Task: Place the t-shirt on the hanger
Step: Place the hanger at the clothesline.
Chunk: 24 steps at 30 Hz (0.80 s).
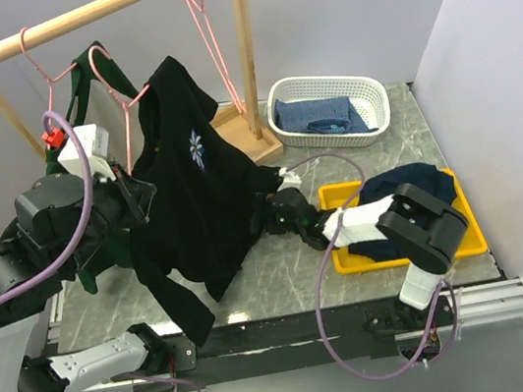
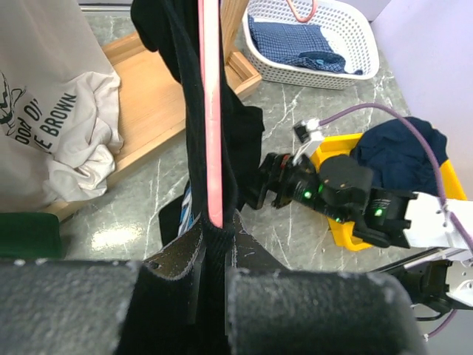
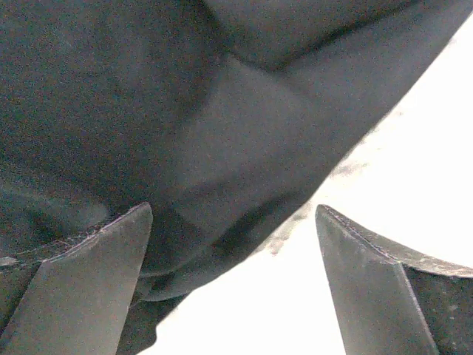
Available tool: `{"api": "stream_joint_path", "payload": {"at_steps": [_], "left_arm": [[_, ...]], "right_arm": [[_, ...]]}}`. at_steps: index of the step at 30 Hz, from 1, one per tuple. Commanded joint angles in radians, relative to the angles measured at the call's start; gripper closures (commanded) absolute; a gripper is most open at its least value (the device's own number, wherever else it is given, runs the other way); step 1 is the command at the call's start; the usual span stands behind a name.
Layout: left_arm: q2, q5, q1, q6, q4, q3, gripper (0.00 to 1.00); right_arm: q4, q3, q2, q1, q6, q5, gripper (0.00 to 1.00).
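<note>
Grey marble surface (image 1: pixel 284 277) w/ a wooden rack (image 1: pixel 94 17) at the back. Left pincer (image 2: pixel 214 255) is clamped tight on the hanger (image 2: pixel 211 111), black cloth pinched in w/ the pink wire, prob. so the frame is held steady off the rack while the t-shirt (image 1: pixel 191 192) gets dressed over it. The t-shirt drapes over the wire straight ahead of that pincer's tips & hangs down past it, one sleeve trailing toward the near edge. Right pincer (image 3: pixel 233 244) is spread apart. A fold of the shirt's lower edge sits right ahead & partly between its fingers, not gripped. It looks set to grab & tug the cloth straight. Shirt seems mostly on, w/ straightening left.
</note>
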State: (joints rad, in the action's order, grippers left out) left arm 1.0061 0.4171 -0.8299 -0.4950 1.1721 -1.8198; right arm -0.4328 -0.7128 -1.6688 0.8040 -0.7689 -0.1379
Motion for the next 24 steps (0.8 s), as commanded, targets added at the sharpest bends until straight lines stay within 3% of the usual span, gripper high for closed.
{"api": "stream_joint_path", "payload": {"at_steps": [1, 3, 5, 6, 7, 8, 17, 24], "left_arm": [[-0.003, 0.043, 0.003, 0.023, -0.089, -0.05, 0.99], [-0.006, 0.037, 0.003, 0.026, -0.1, -0.041, 0.99], [-0.008, 0.034, 0.003, 0.022, -0.104, -0.039, 0.99], [-0.006, 0.035, 0.003, 0.022, -0.103, -0.041, 0.99], [-0.004, 0.041, 0.003, 0.024, -0.1, -0.041, 0.99], [-0.006, 0.051, 0.003, 0.021, -0.095, -0.039, 0.99], [0.023, 0.166, 0.005, -0.019, -0.066, 0.037, 0.99], [0.087, 0.181, 0.009, 0.01, -0.146, 0.043, 0.99]], "right_arm": [[-0.033, -0.053, -0.061, 0.04, -0.099, -0.012, 0.04], [-0.059, -0.066, -0.095, 0.043, -0.124, -0.005, 0.11], [-0.064, -0.103, -0.114, 0.04, -0.121, 0.015, 0.27], [-0.051, -0.117, -0.115, 0.043, -0.119, 0.02, 0.68], [-0.031, -0.143, -0.105, 0.044, -0.112, 0.017, 0.88], [-0.008, -0.155, -0.07, 0.049, -0.104, 0.014, 1.0], [0.267, -0.312, 0.341, 0.084, 0.06, 0.027, 1.0], [0.472, -0.655, 0.279, 0.081, 0.189, -0.009, 1.0]]}}
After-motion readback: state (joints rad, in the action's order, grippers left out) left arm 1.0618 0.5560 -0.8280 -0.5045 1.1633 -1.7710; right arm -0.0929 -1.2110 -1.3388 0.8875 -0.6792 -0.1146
